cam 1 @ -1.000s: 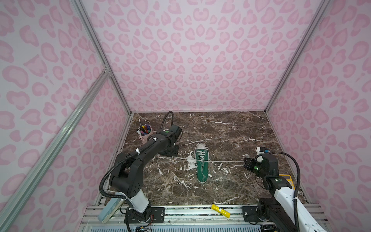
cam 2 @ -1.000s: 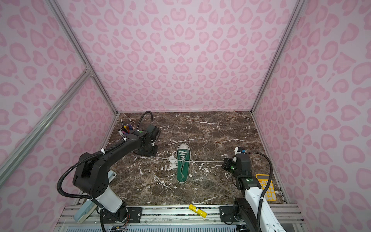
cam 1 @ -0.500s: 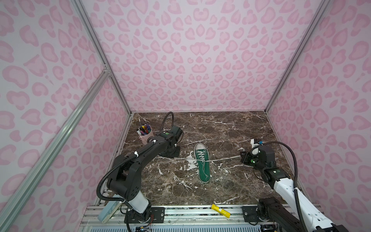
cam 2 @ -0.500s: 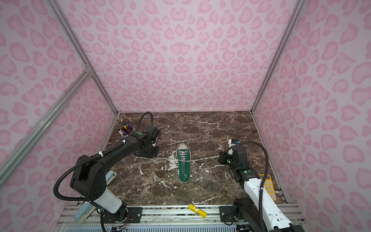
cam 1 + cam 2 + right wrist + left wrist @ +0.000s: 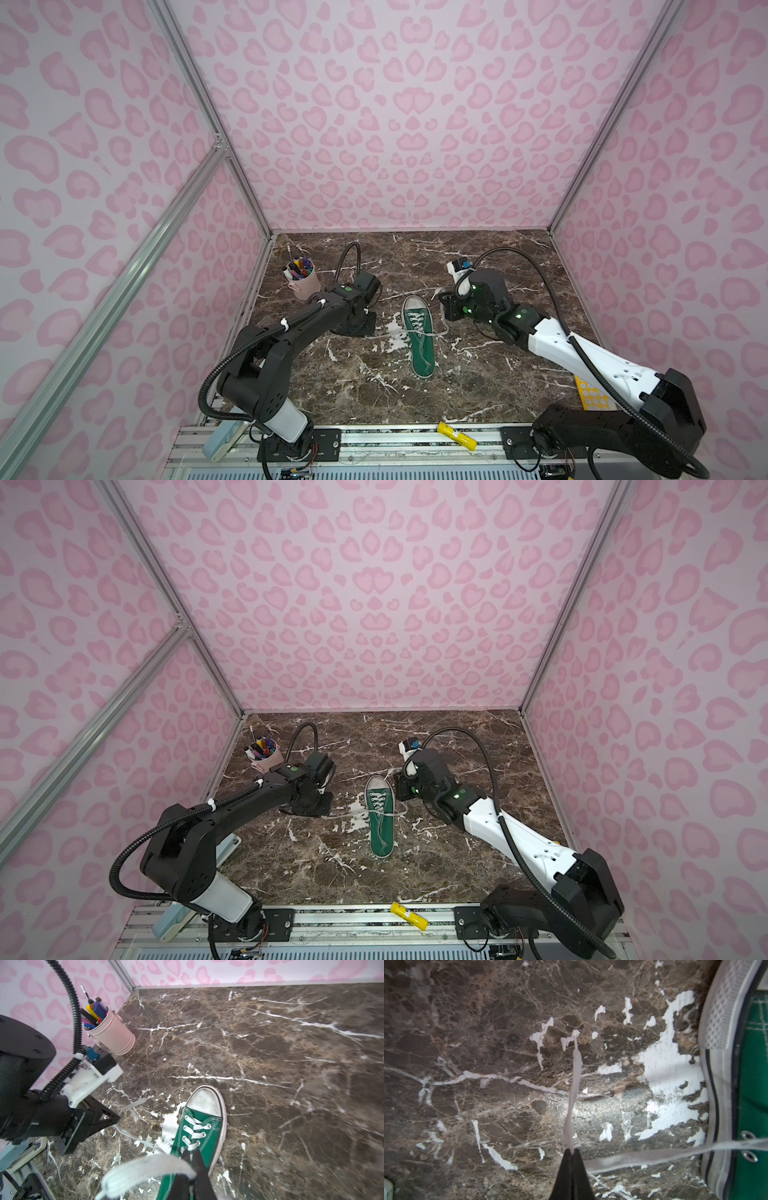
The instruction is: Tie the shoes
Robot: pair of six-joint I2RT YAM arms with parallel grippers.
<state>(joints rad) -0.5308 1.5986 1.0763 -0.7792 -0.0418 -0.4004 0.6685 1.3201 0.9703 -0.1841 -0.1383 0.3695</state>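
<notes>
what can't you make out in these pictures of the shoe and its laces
- Left tool tips: hidden under its own wrist in both top views; only the wrist views show them pinching the lace.
- Shoe heel: cut off by the bottom edge in the right wrist view.
- The lace at the right tool: blurred, too near the lens.
- Yellow sheet: mostly behind the right arm in a top view.

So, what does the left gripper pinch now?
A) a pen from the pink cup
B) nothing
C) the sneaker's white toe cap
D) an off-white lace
D: in the left wrist view the left gripper is shut on the off-white lace that comes from the green sneaker.
</notes>
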